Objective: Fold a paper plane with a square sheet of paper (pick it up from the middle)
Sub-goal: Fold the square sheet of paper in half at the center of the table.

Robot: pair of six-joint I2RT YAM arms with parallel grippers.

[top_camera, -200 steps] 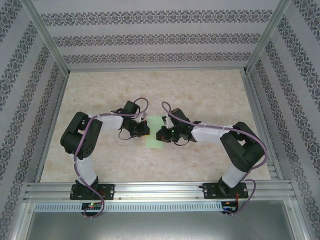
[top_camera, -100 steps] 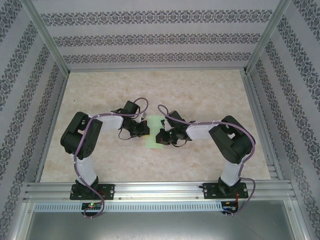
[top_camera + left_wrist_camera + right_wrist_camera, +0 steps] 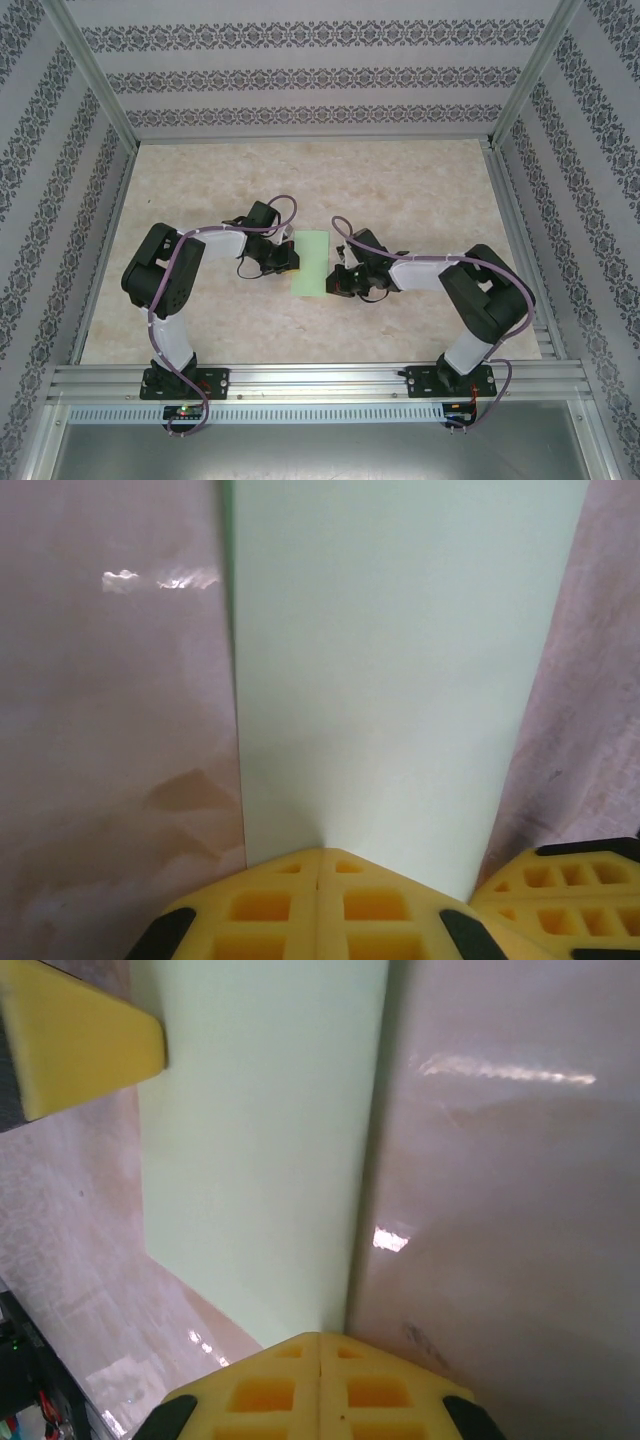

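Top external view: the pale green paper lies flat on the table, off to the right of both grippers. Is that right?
Not quite. The pale green paper does lie flat on the table, but it sits between the grippers, not to their right. The left gripper is at its left edge and the right gripper at its right edge. The top external view shows this.

top: high, rear, facing forward-down | wrists: close, apparently downward | shared: paper (image 3: 311, 262)

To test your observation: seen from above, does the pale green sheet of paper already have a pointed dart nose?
No, the pale green sheet of paper is a plain narrow rectangle with square corners.
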